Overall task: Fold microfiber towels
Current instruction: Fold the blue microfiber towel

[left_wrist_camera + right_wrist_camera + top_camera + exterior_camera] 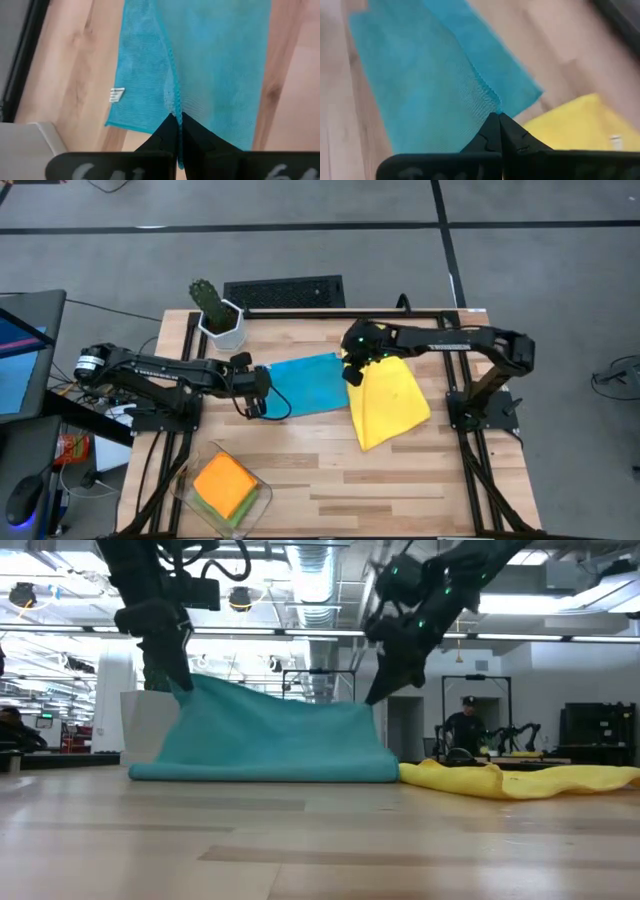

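A light blue towel [305, 385] lies in the middle of the table. My two grippers hold up its upper layer, and its lower fold [265, 772] rests on the wood. My left gripper [258, 390] is shut on the towel's left side and my right gripper [352, 372] on its right side. A yellow towel [390, 405] lies spread flat just to the right. An orange towel [225, 483] sits folded on a green one [240, 515] in a clear tray near the front left. My left gripper pinches the blue towel's hemmed edge [173, 102] between its two shut fingers, slanting down from the table's left. That end is raised off the wood [190, 690] and the cloth slopes down from it. My right gripper pinches the hemmed edge near a corner [492, 102] between its shut fingers, slanting down from the right. That corner [368, 702] is lifted and the cloth hangs from it to the table.
A green cactus in a white pot [218, 315] stands at the far left corner, close behind my left arm. The clear tray [188, 492] takes up the near left corner. Bare wood [380, 490] stretches along the near edge. A person [465, 725] stands in the room beyond.
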